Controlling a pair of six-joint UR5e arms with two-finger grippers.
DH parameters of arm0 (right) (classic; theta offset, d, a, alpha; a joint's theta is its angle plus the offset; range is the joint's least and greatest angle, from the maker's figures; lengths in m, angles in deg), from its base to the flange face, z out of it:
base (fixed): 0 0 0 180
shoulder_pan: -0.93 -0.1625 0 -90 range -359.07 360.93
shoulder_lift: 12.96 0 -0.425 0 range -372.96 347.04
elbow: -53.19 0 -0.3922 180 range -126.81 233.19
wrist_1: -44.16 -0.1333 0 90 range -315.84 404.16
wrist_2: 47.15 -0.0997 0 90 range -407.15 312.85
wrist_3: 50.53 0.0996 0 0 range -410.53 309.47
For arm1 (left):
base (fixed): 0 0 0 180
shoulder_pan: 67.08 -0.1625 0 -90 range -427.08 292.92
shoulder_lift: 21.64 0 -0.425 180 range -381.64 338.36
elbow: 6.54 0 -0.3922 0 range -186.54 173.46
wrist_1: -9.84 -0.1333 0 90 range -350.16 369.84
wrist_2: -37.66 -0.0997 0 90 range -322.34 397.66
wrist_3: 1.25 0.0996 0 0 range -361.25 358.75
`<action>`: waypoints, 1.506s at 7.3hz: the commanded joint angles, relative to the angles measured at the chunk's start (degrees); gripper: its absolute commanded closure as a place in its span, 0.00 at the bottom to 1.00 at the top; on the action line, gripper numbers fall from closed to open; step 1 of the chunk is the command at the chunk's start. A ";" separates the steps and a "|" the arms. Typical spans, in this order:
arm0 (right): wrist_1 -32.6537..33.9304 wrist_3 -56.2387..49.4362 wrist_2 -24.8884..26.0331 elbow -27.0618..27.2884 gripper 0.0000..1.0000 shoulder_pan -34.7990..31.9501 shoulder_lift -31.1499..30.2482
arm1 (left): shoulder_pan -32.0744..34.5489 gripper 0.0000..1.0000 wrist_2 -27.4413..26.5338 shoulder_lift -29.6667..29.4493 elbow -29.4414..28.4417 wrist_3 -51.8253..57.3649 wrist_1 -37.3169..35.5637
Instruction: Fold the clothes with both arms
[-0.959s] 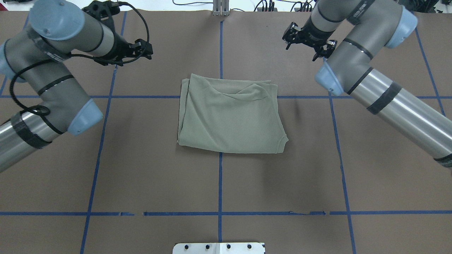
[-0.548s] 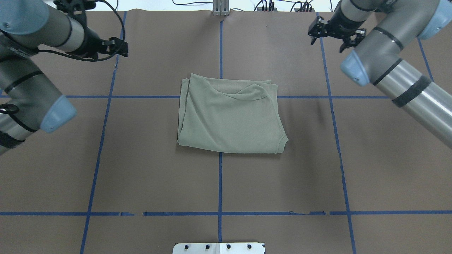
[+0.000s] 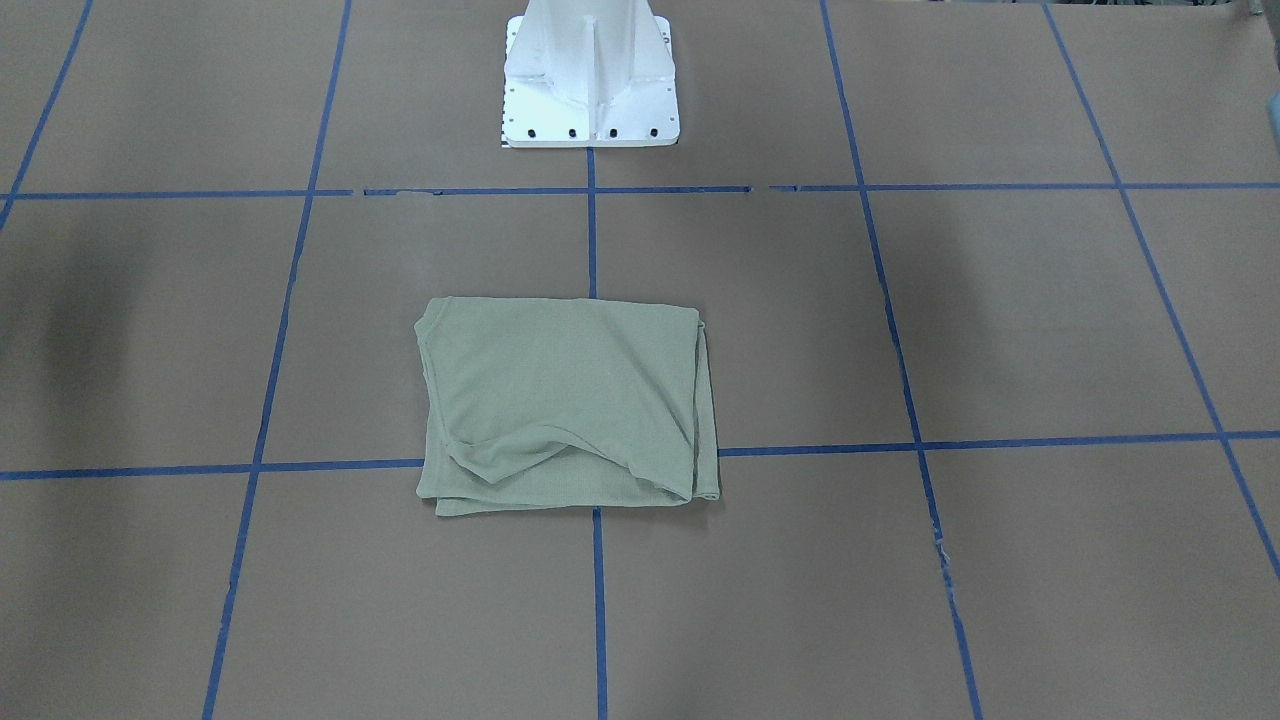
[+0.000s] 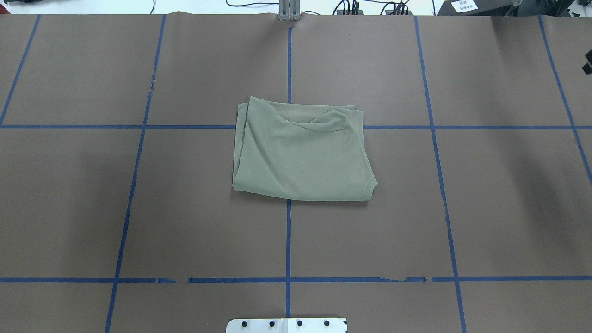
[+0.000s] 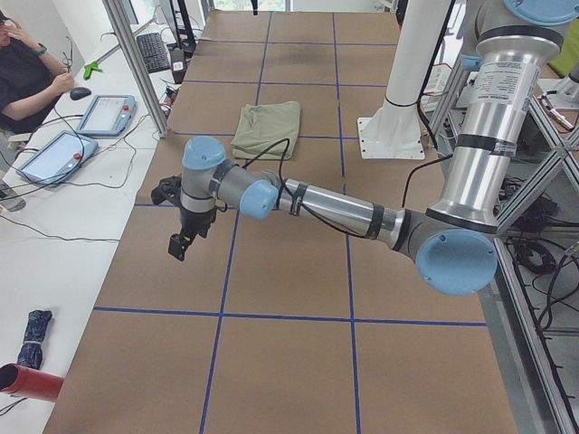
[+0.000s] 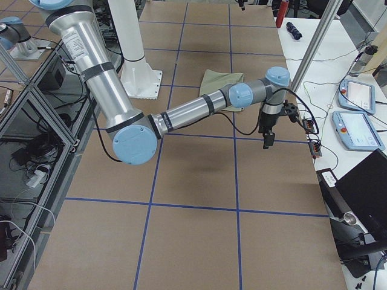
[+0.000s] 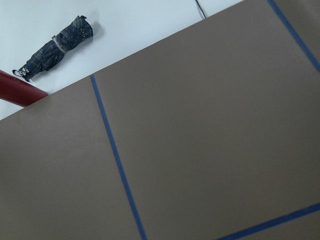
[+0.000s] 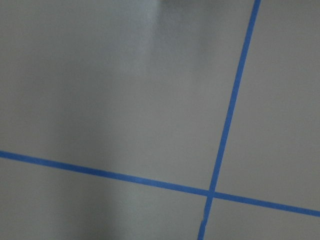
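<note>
Shirt (image 4: 300,152) is lying folded in the middle of the brown table (image 4: 138,208), right where two blue tape lines (image 4: 289,69) are crossing. It is making a fairly neat square, but a soft bump is showing along its far edge, the one away from the robot. Nothing is touching it.

The left gripper (image 5: 181,242) is hanging over the table's left end, pointing down, well apart from the shirt. The right gripper (image 6: 266,140) is hanging over the right end, also far from it. Both are showing only small and from the side, so I cannot tell if their fingers are wide or pinched. No cloth is hanging from either one.

I am thinking the folding is done or nearly done. To finish well, both grippers should be keeping high and away, so they are not dragging the cloth. If one more fold is coming, they should be pinching two corners on the same side together, lifting only a little, and laying the cloth down flat.
</note>
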 commanded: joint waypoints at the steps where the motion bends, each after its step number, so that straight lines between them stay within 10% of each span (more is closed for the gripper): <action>1: -1.11 -2.57 -1.89 1.99 0.00 -1.49 -5.98 | 1.62 0.00 1.09 3.26 -2.17 3.95 0.35; 11: -1.02 -1.70 -6.99 2.71 0.00 -8.06 -15.85 | 1.88 0.00 8.65 6.60 -1.21 -1.15 -8.79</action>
